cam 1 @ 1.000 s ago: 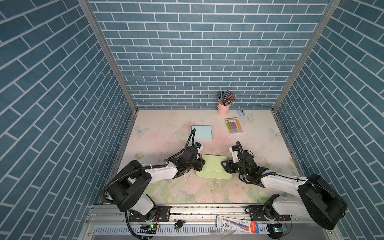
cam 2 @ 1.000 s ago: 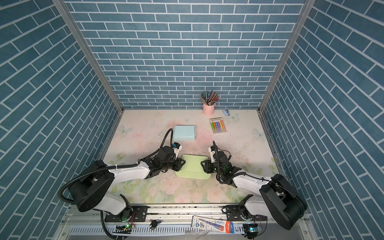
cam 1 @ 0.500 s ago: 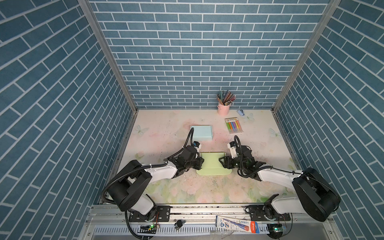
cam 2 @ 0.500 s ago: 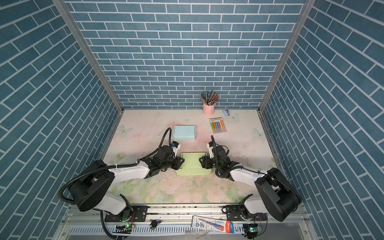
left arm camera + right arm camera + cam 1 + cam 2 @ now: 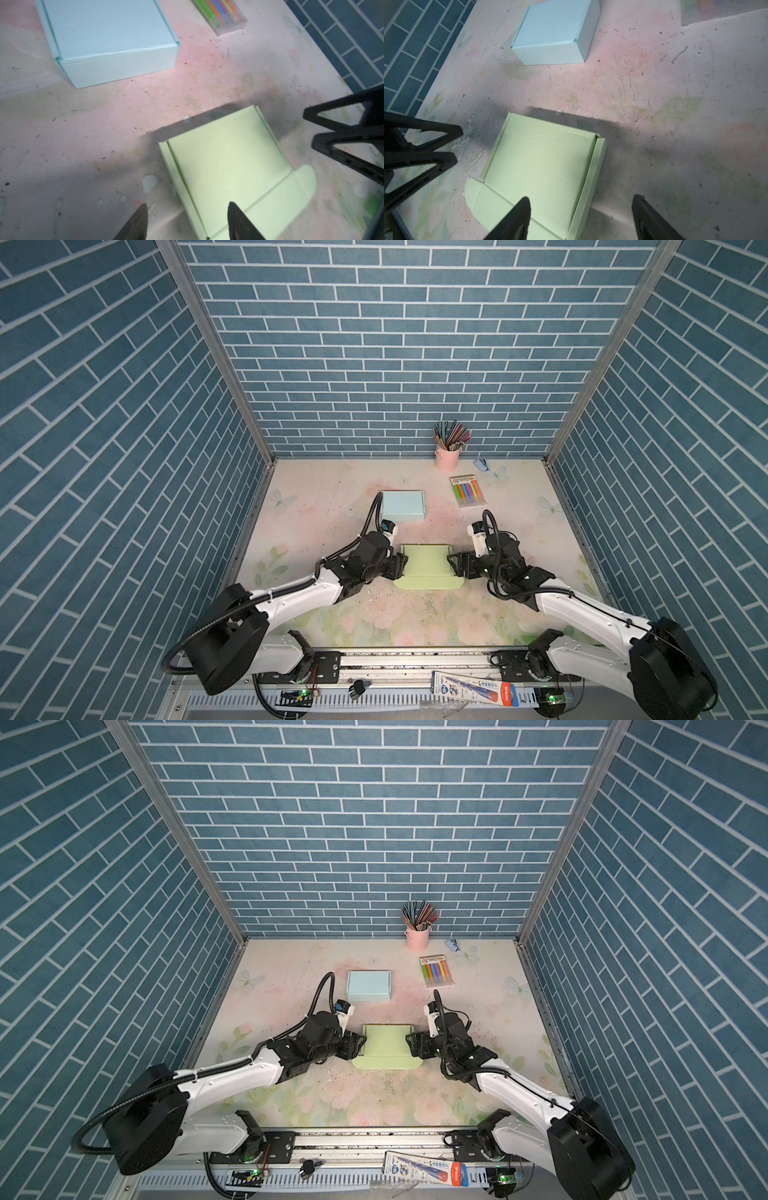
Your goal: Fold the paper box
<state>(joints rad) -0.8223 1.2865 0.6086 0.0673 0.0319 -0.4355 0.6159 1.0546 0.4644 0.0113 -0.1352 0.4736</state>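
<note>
Three blue brick walls (image 5: 374, 344) are enclosing a scuffed, flower-printed desk (image 5: 332, 506). Low over it, the left gripper (image 5: 401, 566) is partly open and the right gripper (image 5: 452, 568) wide open, gripping nothing. The green paper box (image 5: 426, 568) is lying between them, just beside each. A blue box (image 5: 402, 506) is sitting beyond the left gripper; markers (image 5: 468, 491) and a pencil cup (image 5: 447, 458) beyond the right.

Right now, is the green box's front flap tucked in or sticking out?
Sticking out: the rounded flap lies spread in front of the box, along its near edge, untucked in both top views.
</note>
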